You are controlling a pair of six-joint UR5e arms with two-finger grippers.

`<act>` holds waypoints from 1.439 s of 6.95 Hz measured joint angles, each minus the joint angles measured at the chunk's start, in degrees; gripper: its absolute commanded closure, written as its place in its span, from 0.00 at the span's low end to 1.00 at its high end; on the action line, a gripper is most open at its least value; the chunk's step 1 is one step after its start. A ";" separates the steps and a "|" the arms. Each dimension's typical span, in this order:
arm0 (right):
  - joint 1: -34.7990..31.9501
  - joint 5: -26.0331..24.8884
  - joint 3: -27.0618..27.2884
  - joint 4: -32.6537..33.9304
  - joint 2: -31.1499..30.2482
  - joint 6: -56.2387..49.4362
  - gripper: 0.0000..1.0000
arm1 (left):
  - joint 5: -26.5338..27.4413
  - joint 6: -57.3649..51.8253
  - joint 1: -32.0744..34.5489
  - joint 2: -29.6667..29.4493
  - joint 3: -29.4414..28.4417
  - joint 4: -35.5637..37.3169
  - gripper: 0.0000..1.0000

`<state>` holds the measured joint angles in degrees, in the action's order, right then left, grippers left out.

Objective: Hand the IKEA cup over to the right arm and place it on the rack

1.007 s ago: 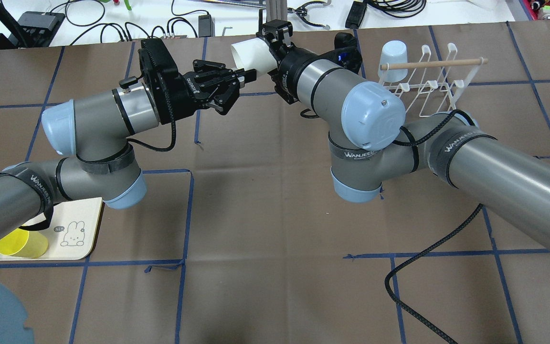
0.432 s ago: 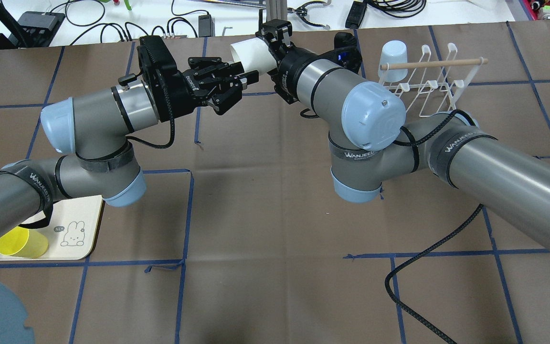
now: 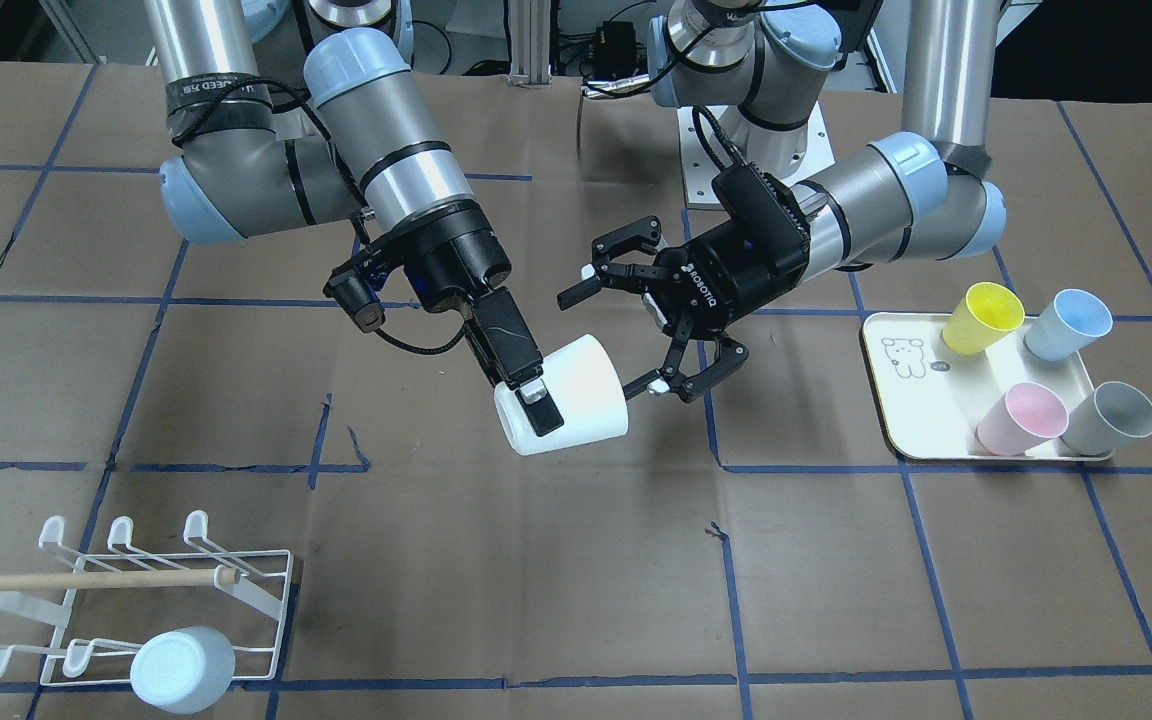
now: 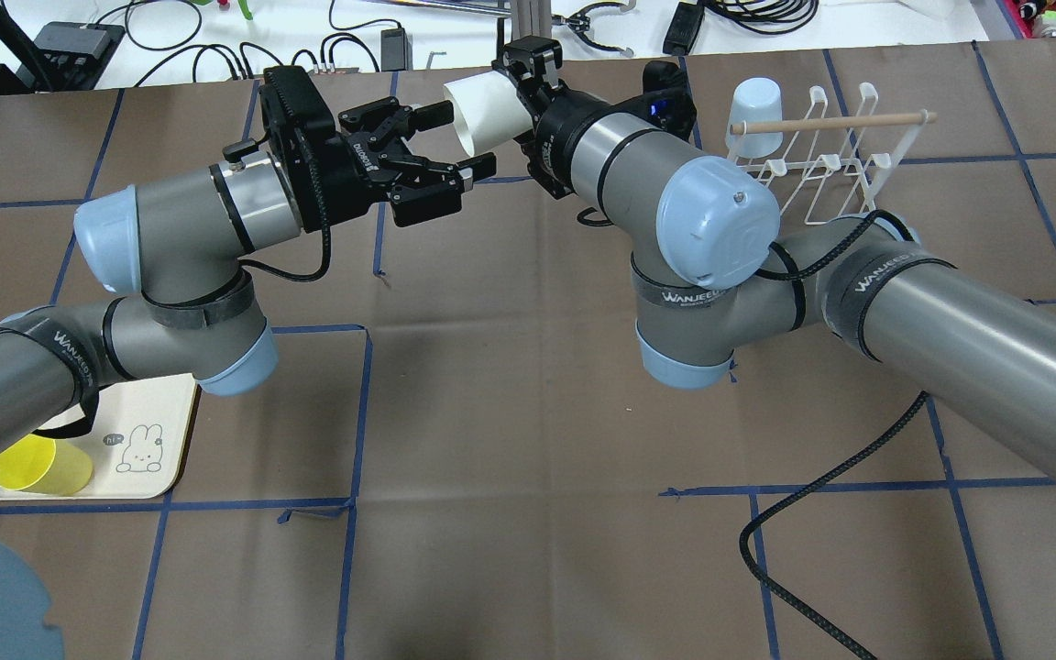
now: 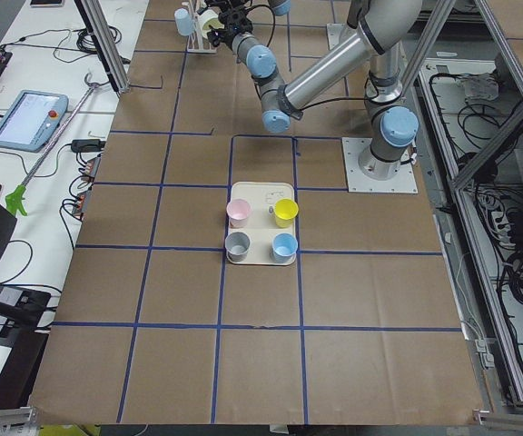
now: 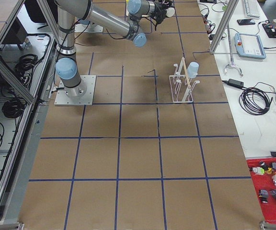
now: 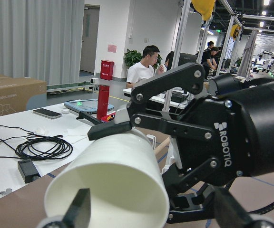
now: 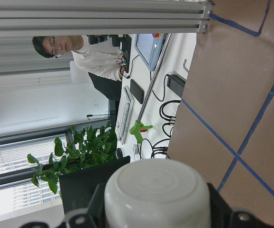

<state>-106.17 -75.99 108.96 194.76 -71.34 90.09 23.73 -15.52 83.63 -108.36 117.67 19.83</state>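
Handover looks complete; racking not yet begun.

The right end effector (image 3: 536,405) is clamped on the base of the white IKEA cup (image 3: 586,390), which hangs tilted above the tabletop (image 4: 528,412) near 12 o'clock in the overhead view. The left end effector (image 4: 467,137) is released, spread wide on either side of the cup's mouth. What likely remains is the carry to the rack (image 4: 835,165), at 3 o'clock of the cup and well apart, where a pale-blue cup (image 4: 757,115) already sits.
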 measured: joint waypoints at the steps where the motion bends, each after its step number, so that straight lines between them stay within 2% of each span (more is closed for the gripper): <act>1: 0.00 0.02 -0.03 0.00 0.00 -0.05 0.48 | -0.87 0.03 -2.45 0.10 0.21 0.31 0.01; 3: 0.00 0.23 -0.09 0.00 0.05 -0.08 0.59 | -6.45 0.07 -9.68 0.11 0.50 1.52 0.01; 4: 0.08 0.34 -0.15 0.00 0.14 -0.25 0.64 | -7.32 0.21 -11.56 0.11 0.26 1.59 0.01; 5: 0.42 0.43 -0.61 -0.04 0.31 -0.89 0.64 | -5.17 0.52 -12.24 -0.06 -0.22 1.36 0.01; 6: 1.37 0.54 -1.83 -0.14 0.79 -3.88 0.64 | 0.25 1.16 -12.45 -0.16 -0.67 0.21 0.01; 8: 5.86 0.75 -5.03 -0.20 2.44 -20.76 0.69 | 14.68 2.16 -12.10 0.14 -2.59 -6.63 0.00; 10: 10.63 2.65 -6.86 0.23 4.14 -44.34 0.70 | 29.47 2.34 -9.24 1.56 -8.77 -23.52 0.00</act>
<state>-95.54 -73.34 102.10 194.99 -67.20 45.75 53.19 -13.18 74.39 -106.80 108.90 -3.69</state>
